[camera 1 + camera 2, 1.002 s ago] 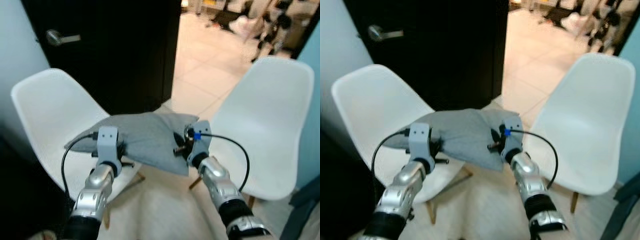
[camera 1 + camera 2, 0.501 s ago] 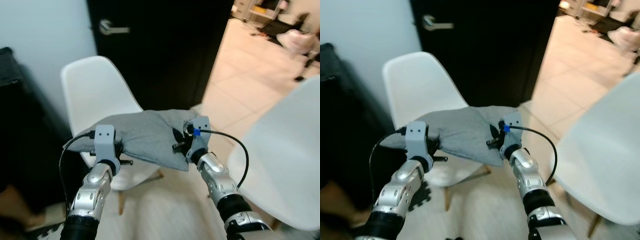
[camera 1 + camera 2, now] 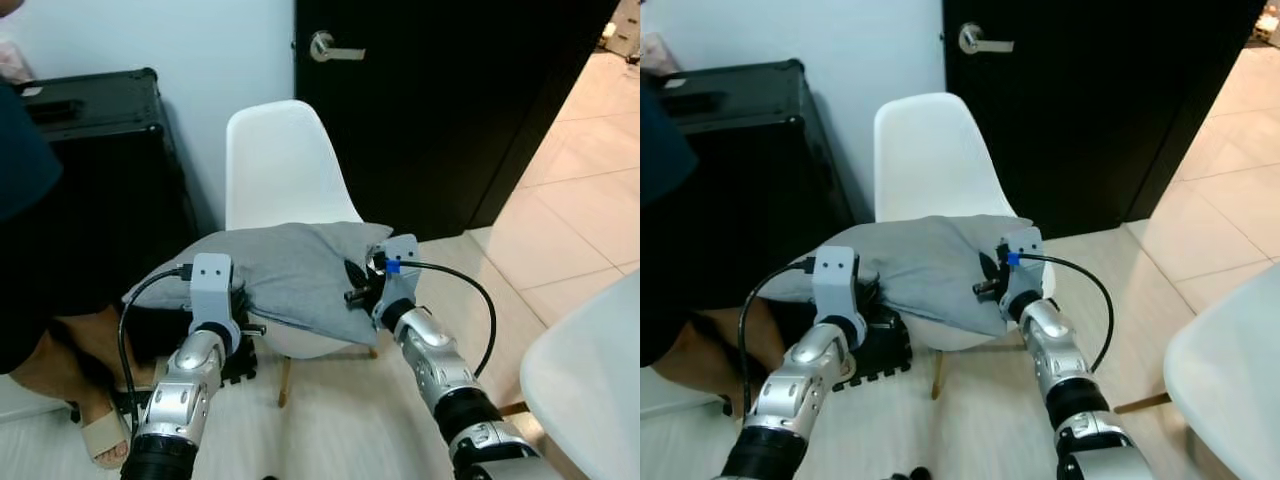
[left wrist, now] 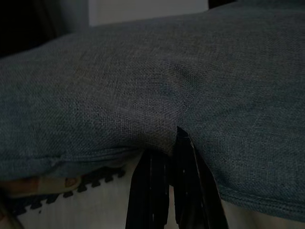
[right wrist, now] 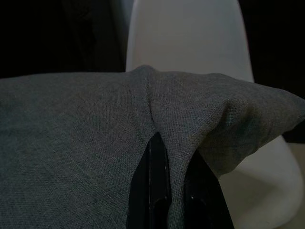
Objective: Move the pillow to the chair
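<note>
White chair (image 3: 285,165) upper centre of frame, seat facing the robot, in front of a black door (image 3: 450,100); black case (image 3: 95,150) at upper left. Grey pillow (image 3: 280,270) held mid-frame, spread level in front of the chair seat, likely so it can be lowered flat. Left gripper (image 4: 164,164) pinches a fold at the pillow's near left edge; right gripper (image 5: 174,174) clamps a fold at its right edge. A grip on both sides keeps the pillow from sagging. A person's sandalled foot (image 3: 95,435) at lower left.
</note>
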